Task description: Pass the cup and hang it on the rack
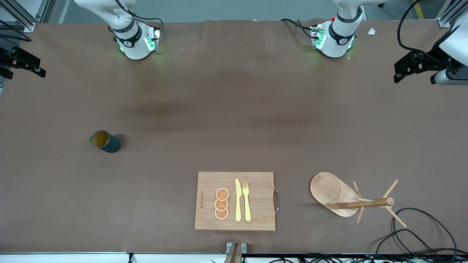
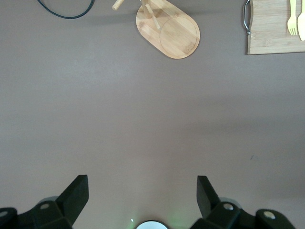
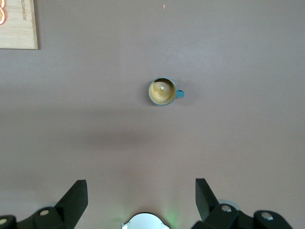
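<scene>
The cup (image 1: 105,141) stands upright on the table (image 1: 226,109) toward the right arm's end, its small handle (image 3: 180,94) sticking out sideways; the rack (image 1: 349,199) stands toward the left arm's end, beside the bamboo cutting board (image 1: 236,201). The right claw (image 3: 141,202) hangs high over bare table, spread wide and empty. The left claw (image 2: 143,200) is likewise wide open, holding nothing, waiting. The cup looks rigid, light and probably smooth-glazed, so a pinch across the rim wall, leaving the handle free for a peg, seems wisest.
</scene>
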Robot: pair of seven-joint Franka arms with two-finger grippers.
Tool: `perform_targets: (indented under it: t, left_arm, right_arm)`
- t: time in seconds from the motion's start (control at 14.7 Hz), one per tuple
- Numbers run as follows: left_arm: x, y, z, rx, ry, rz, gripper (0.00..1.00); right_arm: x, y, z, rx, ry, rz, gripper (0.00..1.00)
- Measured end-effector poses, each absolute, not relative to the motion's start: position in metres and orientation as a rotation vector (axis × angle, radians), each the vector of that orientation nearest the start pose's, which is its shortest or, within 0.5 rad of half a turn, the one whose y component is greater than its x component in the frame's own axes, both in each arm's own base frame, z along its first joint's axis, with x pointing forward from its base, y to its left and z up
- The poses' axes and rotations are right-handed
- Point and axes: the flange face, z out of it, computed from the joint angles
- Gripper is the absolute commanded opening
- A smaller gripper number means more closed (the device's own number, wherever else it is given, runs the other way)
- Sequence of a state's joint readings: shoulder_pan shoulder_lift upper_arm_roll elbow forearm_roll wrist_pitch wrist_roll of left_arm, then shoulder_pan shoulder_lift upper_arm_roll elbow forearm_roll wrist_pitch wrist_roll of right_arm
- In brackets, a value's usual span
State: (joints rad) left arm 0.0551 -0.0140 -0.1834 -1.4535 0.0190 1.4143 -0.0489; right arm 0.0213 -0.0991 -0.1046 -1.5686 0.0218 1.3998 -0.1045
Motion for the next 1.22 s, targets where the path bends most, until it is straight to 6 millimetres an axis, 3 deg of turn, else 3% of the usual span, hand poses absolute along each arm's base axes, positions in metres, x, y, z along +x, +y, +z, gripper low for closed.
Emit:
perform_targets:
  t: [0.95,1.09,1.22]
  left_arm:
    - [0.535,-0.060,0.665,-3.117,0.102,0.058,1.00]
    - [0.539,-0.059,0.661,-3.119,0.100,0.058,1.00]
    - [0.542,-0.060,0.660,-3.121,0.101,0.040,1.00]
  right_arm:
    - [0.504,-0.042,0.663,-3.102,-0.042,0.104,1.00]
    - [0.509,-0.041,0.653,-3.100,-0.041,0.138,1.00]
    - [0.525,-0.041,0.622,-3.095,-0.039,0.223,1.00]
